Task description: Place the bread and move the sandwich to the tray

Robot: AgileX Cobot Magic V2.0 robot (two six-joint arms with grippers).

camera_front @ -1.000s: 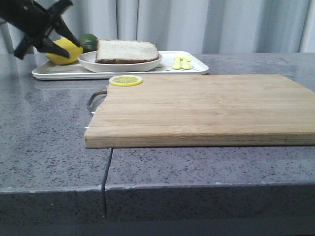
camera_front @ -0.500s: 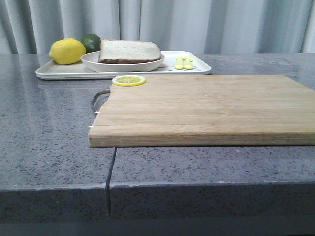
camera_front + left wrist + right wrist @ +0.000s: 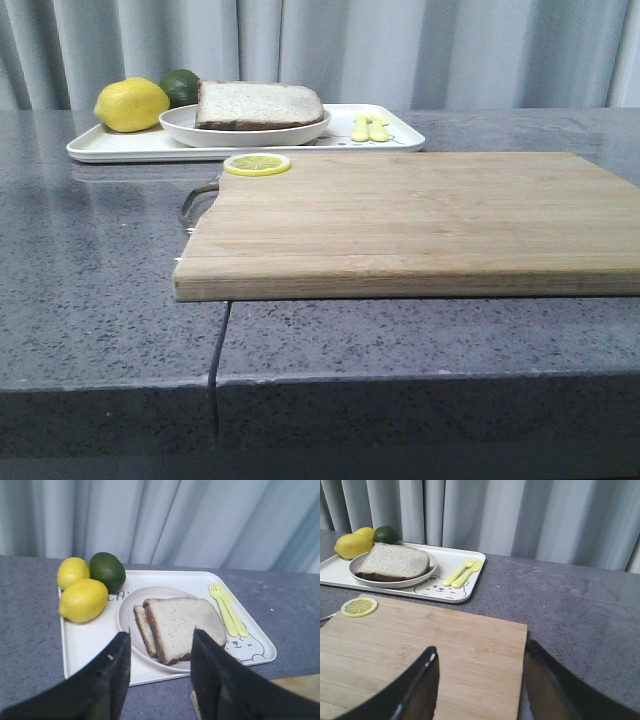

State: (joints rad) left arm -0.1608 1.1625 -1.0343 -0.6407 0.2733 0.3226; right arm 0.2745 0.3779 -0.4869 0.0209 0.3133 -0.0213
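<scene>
The sandwich (image 3: 258,104) lies on the round white plate (image 3: 180,128), which stands on the white tray (image 3: 120,148) at the back left. Its top slice is the pale speckled bread (image 3: 182,625), and the egg between the slices is almost hidden. My left gripper (image 3: 160,640) is open and empty, above the table just short of the tray's near rim (image 3: 150,677). My right gripper (image 3: 481,647) is open and empty over the right end of the wooden cutting board (image 3: 445,645). Neither gripper shows in the front view.
Two lemons (image 3: 82,599) and a lime (image 3: 107,570) sit at the tray's left end. A yellow fork and spoon (image 3: 227,611) lie at its right end. A lemon slice (image 3: 257,164) lies on the board's (image 3: 420,220) back left corner. A curtain hangs behind.
My left gripper, seen at the upper left by the lemon a second ago, has gone out of the front view. The tray, plate and sandwich have not moved.
</scene>
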